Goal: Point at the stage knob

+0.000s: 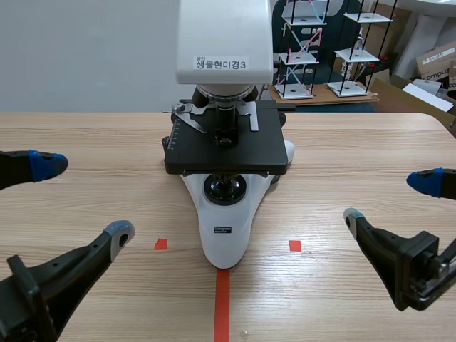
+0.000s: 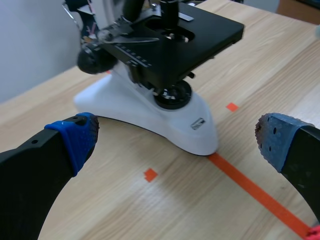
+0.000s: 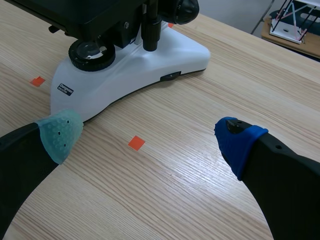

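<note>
Two fingers of the left gripper [image 1: 84, 198] stand wide apart, empty, left of the microscope [image 1: 224, 214]. Its stage knob [image 3: 151, 30] hangs beneath the black stage [image 1: 228, 149] on the right side, well apart from the right gripper [image 1: 390, 199], likewise spread wide and empty.

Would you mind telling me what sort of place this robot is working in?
Probably a school science lab or classroom: a labelled microscope stands on the wooden table, and stick-built models sit beyond the table's far edge.
</note>
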{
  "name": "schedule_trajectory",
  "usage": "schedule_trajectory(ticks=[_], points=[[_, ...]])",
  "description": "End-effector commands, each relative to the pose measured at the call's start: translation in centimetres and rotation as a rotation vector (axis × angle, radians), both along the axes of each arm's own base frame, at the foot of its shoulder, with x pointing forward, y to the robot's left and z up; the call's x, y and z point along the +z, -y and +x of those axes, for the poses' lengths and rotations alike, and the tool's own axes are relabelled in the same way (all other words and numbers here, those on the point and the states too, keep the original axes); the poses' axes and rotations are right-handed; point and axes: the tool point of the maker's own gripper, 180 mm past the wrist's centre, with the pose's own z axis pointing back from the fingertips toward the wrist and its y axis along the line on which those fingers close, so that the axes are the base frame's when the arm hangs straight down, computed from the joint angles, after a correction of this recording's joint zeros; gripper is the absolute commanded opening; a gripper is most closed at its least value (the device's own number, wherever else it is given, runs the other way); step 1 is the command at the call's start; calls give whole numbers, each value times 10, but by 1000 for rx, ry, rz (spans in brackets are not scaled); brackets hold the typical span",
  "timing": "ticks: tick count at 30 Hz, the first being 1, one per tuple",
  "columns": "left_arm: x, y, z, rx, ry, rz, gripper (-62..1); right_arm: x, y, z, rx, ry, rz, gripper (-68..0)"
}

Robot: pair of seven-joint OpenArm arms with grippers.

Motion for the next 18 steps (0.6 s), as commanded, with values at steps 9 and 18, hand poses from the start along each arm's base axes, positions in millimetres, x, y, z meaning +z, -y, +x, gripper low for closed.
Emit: schedule_trajectory(ticks=[9,18], points=[[-5,-4,1,21,-30,10,14,7,1,3,-3,23,9,-98],[-5,-4,1,21,-30,10,14,7,1,3,-3,23,9,-98]])
